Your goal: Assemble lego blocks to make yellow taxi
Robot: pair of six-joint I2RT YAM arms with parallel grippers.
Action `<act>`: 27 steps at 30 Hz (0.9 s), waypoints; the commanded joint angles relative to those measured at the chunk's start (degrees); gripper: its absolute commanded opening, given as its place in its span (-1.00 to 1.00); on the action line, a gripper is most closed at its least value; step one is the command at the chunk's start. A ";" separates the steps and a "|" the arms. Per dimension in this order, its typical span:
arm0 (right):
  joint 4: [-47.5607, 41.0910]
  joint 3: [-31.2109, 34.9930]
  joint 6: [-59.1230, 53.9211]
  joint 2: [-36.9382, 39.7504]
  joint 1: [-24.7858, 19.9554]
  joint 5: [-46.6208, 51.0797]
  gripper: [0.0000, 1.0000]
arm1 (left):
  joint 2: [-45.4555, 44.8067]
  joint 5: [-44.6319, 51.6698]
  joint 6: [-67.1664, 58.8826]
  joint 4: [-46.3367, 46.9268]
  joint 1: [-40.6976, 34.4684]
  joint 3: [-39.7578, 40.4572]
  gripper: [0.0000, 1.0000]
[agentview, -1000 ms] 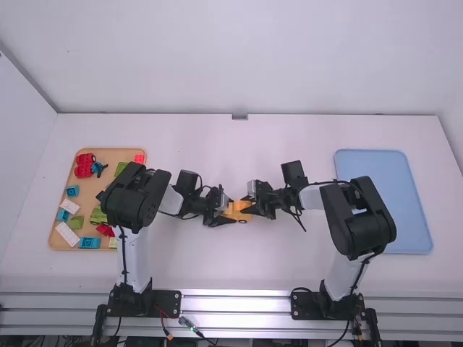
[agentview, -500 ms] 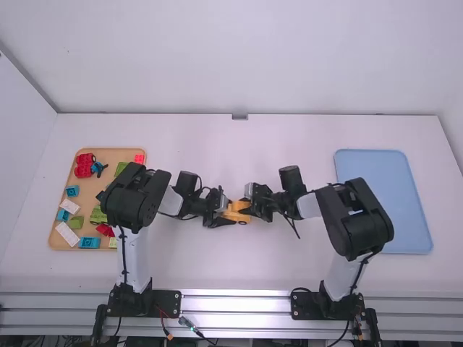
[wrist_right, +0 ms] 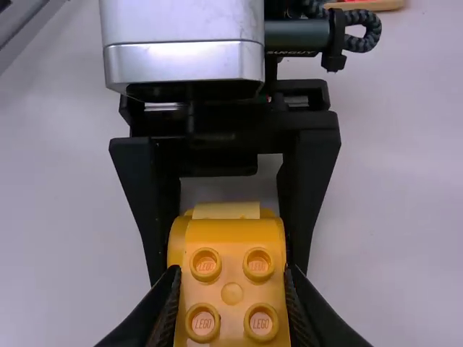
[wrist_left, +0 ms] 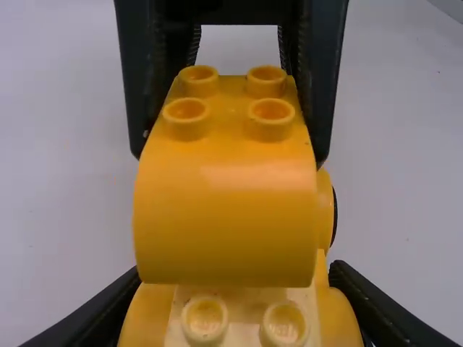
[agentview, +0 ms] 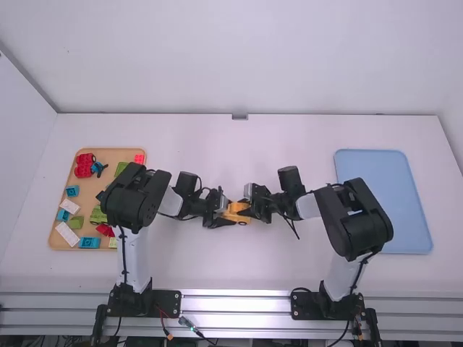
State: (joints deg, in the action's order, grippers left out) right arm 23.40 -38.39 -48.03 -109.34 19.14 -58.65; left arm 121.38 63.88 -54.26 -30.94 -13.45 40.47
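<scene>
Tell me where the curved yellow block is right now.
In the left wrist view, the curved yellow block sits between the fingers of the right gripper, beside a pale studded piece; in the high view, near the middle of the table.

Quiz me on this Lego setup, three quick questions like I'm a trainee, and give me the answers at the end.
1. True or false: the blue tray lies on the right arm's side of the table.
2. Fill in the number: the curved yellow block between the right gripper's fingers shows ___ studs on top.
3. What do the left gripper's fingers hold? A) a red block B) the yellow base C) a green block

Key: 1 true; 2 four; 3 B
</scene>
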 commanded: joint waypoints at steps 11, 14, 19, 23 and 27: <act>3.41 0.20 3.26 -3.61 1.18 -1.53 -1.00 | 0.83 -2.01 0.04 0.42 -0.59 -1.14 -0.06; 3.23 0.13 3.26 -3.61 1.88 -1.31 -1.00 | 0.81 -2.43 1.27 0.48 -0.59 -0.76 -0.06; 3.56 0.11 4.79 -3.61 3.56 1.75 -1.00 | 0.81 -3.28 2.05 0.42 -0.59 -0.48 -0.06; 3.23 0.20 4.04 -3.61 4.35 3.72 -1.00 | 0.83 -3.32 2.19 0.26 -0.59 -0.63 -0.06; 3.17 0.22 4.11 -3.61 4.59 4.44 -1.00 | 0.83 -3.30 2.19 0.31 -0.57 -0.57 -0.07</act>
State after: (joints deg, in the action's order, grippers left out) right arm 27.49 -38.41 -43.68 -111.53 21.39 -57.65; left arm 121.38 63.66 -53.56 -31.33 -13.39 40.45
